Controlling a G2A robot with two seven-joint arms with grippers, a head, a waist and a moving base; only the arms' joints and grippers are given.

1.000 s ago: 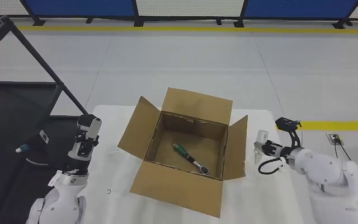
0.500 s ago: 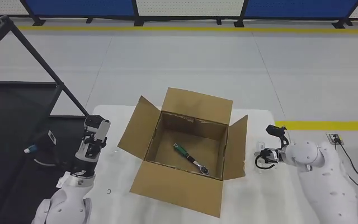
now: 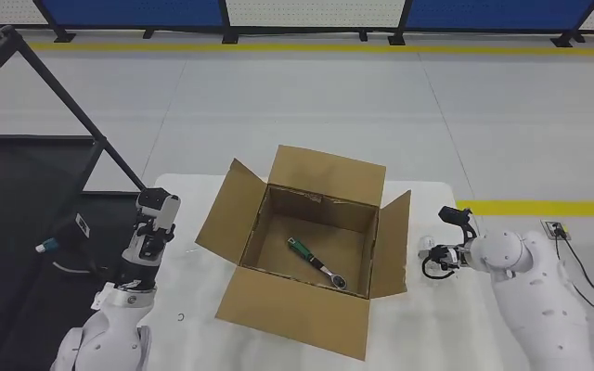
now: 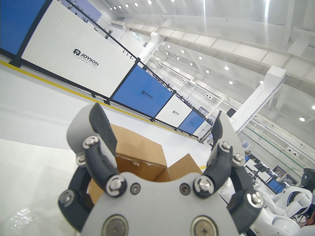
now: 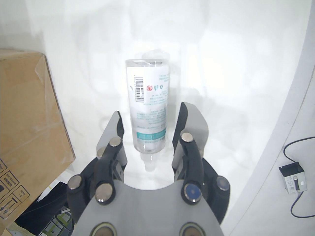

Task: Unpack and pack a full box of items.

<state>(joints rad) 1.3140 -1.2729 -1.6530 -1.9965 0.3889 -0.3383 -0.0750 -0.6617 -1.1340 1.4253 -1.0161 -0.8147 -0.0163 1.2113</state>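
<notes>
You are likely releasing bottle right of box: right gripper jaws apart around it, left gripper open and empty. Next needing clean retreat.

**Three cameras, one box in common**

The top view looks down from above the arms, well back. It takes in the white table with the open cardboard box at centre and the hall floor toward 12 o'clock.

The left wrist camera sits just behind the left gripper, at the box's 9 o'clock. It is tilted upward and faces across the box's top edge toward fence panels and ceiling.

The right wrist camera is at the box's 3 o'clock. It looks down at the table from close by, past the right gripper onto a clear bottle.

All three views share the box. The top and right wrist views also share the tabletop beside it.
</notes>
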